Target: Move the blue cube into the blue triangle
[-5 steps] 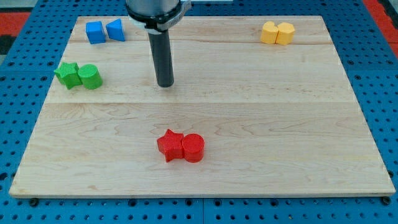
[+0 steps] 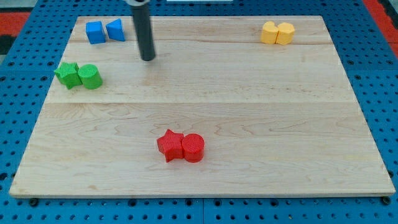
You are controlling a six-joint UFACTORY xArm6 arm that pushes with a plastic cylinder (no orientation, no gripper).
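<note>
The blue cube sits at the board's top left corner. The blue triangle stands right beside it on its right, touching or nearly touching it. My tip is on the board to the right of and a little below the blue triangle, apart from both blue blocks. The dark rod rises from the tip out of the view's top.
A green star and a green cylinder sit together at the left edge. A red star and a red cylinder sit together at the bottom middle. Two yellow blocks sit at the top right. The wooden board lies on a blue pegboard.
My tip has moved up and slightly left, toward the blue blocks. No block has moved.
</note>
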